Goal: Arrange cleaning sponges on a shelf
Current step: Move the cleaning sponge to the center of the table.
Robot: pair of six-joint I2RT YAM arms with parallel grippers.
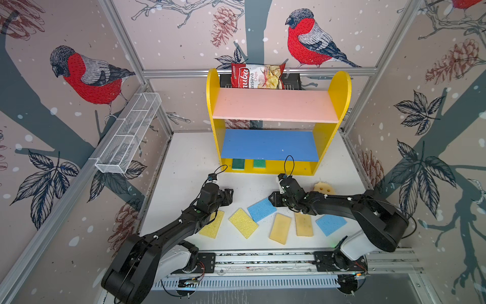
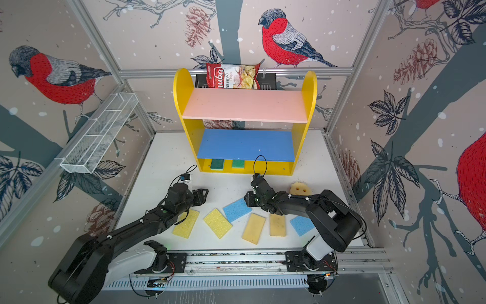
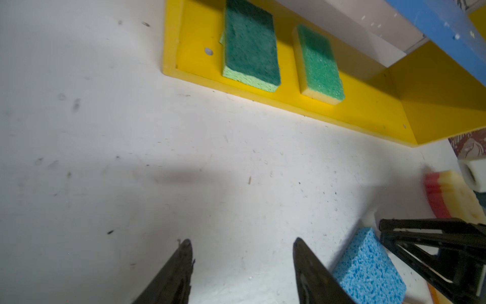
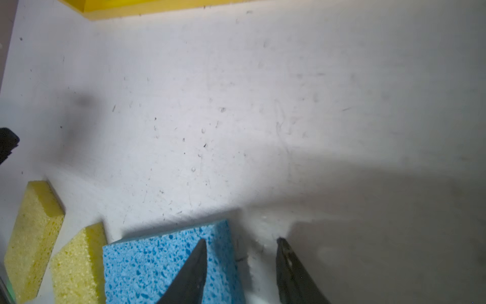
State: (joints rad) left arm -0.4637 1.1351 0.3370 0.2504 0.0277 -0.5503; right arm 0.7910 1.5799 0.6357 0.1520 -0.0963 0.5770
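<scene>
The shelf (image 1: 213, 105) stands at the back of the white table, and two green cleaning sponges (image 1: 238, 164) (image 1: 259, 163) lie on its yellow base (image 3: 368, 115). Loose on the table lie two yellow sponges (image 1: 243, 223) (image 1: 212, 227), two tan ones (image 1: 280, 228) (image 1: 303, 224), two blue ones (image 1: 260, 210) (image 1: 330, 224) and a round smiley one (image 1: 324, 188). My right gripper (image 4: 242, 240) is open and low over the nearer blue sponge (image 4: 157, 263); one finger is above it, the other over the table beside its edge. My left gripper (image 3: 242, 240) is open over bare table, holding nothing.
A red chips bag (image 1: 257, 76) leans in a black slotted tray (image 1: 292, 79) behind the shelf. A white wire-mesh basket (image 1: 128, 136) hangs on the left wall. The arms' rail (image 1: 263, 258) runs along the table's front edge. Both grippers (image 2: 203, 194) (image 2: 247, 198) face each other mid-table.
</scene>
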